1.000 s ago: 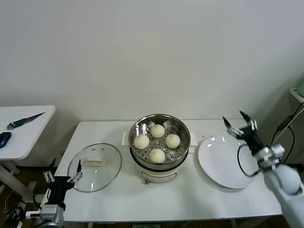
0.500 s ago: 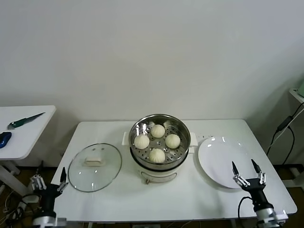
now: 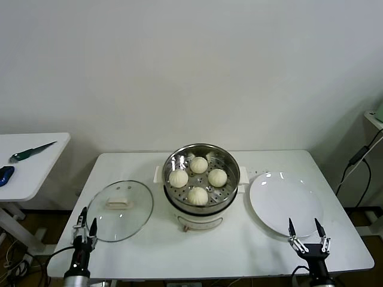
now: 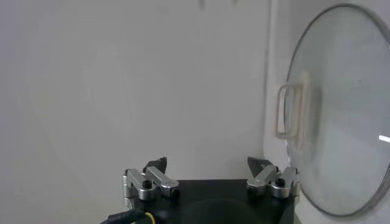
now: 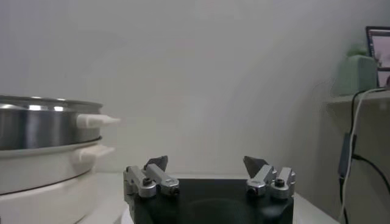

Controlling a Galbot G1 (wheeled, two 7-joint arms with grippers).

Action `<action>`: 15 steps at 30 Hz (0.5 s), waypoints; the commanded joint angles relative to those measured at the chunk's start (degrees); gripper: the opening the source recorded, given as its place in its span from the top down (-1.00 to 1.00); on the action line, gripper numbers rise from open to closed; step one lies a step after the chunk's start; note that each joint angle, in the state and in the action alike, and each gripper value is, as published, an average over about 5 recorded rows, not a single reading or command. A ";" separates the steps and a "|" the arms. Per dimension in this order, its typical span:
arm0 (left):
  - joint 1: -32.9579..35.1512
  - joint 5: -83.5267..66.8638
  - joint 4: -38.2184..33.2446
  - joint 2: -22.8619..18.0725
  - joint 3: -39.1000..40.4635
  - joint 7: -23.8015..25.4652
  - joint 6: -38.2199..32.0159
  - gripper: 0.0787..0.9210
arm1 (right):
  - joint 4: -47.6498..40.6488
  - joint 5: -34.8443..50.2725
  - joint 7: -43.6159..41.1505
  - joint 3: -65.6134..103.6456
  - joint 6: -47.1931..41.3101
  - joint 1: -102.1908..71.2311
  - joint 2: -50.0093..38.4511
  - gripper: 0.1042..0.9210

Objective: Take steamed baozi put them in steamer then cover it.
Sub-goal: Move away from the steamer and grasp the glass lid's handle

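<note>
Four cream-white steamed baozi sit in a shiny steel steamer with a perforated insert and cream base; the plate and table are white.

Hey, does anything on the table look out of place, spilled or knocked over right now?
Nothing stands out. Four baozi sit apart in the open steamer, the glass lid lies flat on the table to its left, and the white plate to its right is bare. Both grippers, left and right, hang open at the table's near edge.
</note>
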 commanded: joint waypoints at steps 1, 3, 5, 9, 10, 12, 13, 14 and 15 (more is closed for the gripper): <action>-3.57 10.53 6.10 -0.54 1.44 -2.07 0.28 -0.77 | 0.14 -1.69 1.04 0.13 1.79 -1.89 2.59 -0.76; -4.88 10.15 6.22 -0.57 2.17 -0.87 0.55 -0.77 | 0.39 -1.67 1.05 0.29 1.87 -2.29 2.58 -0.76; -6.16 9.84 6.51 -0.58 3.11 0.31 1.05 -0.77 | 0.62 -1.62 1.04 0.51 1.95 -2.64 2.54 -0.76; -9.30 8.60 8.19 -0.59 5.39 2.48 2.38 -0.77 | 0.97 -1.55 0.99 1.08 2.13 -3.32 2.39 -0.76; -10.08 8.23 8.72 -0.63 5.89 2.91 2.70 -0.77 | 1.07 -1.52 0.98 1.25 2.18 -3.51 2.34 -0.76; -11.62 7.47 9.88 -0.71 6.87 3.64 3.30 -0.77 | 1.28 -1.44 0.97 1.55 2.26 -3.85 2.28 -0.76; -12.34 7.21 10.52 -0.75 7.28 3.94 3.53 -0.77 | 1.40 -1.41 0.97 1.71 2.30 -4.00 2.25 -0.76; -13.14 6.97 11.18 -0.78 7.66 4.17 3.71 -0.77 | 1.52 -1.36 0.98 1.87 2.33 -4.15 2.22 -0.76; -13.87 6.72 11.85 -0.79 8.03 4.36 3.88 -0.77 | 1.68 -1.33 0.98 2.05 2.35 -4.27 2.20 -0.76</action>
